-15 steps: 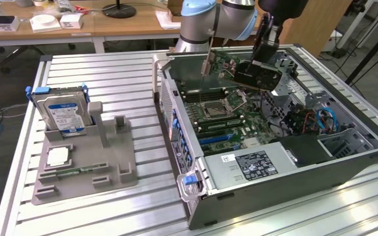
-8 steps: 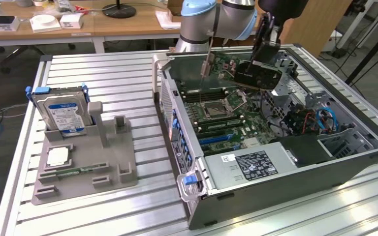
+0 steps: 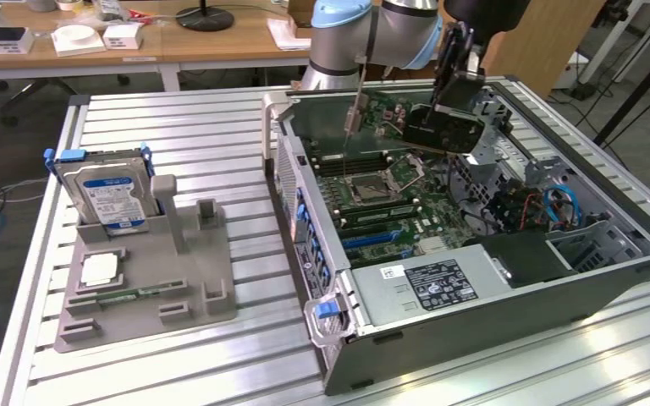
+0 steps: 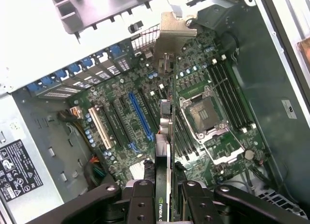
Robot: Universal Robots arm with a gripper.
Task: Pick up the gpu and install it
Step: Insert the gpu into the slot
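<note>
The gpu (image 4: 166, 136) shows edge-on in the wrist view, a thin dark card with its silver bracket (image 4: 172, 34) at the far end. My gripper (image 4: 165, 197) is shut on its near end, one black finger (image 4: 141, 200) on each face. It hangs over the motherboard of the open computer case (image 3: 302, 211), between the blue slot (image 4: 141, 115) and the processor socket (image 4: 206, 112), above the board and not seated. In the exterior view the gripper (image 3: 446, 127) hovers over the case's far half, the bracket (image 3: 358, 108) pointing down beside it.
A grey holder (image 3: 150, 283) on the slatted table at the exterior view's left carries a hard drive (image 3: 105, 193) with a blue label, a processor (image 3: 99, 269) and a green memory stick (image 3: 133, 294). The power supply (image 3: 438, 283) and drive cage (image 3: 579, 241) fill the case's near end.
</note>
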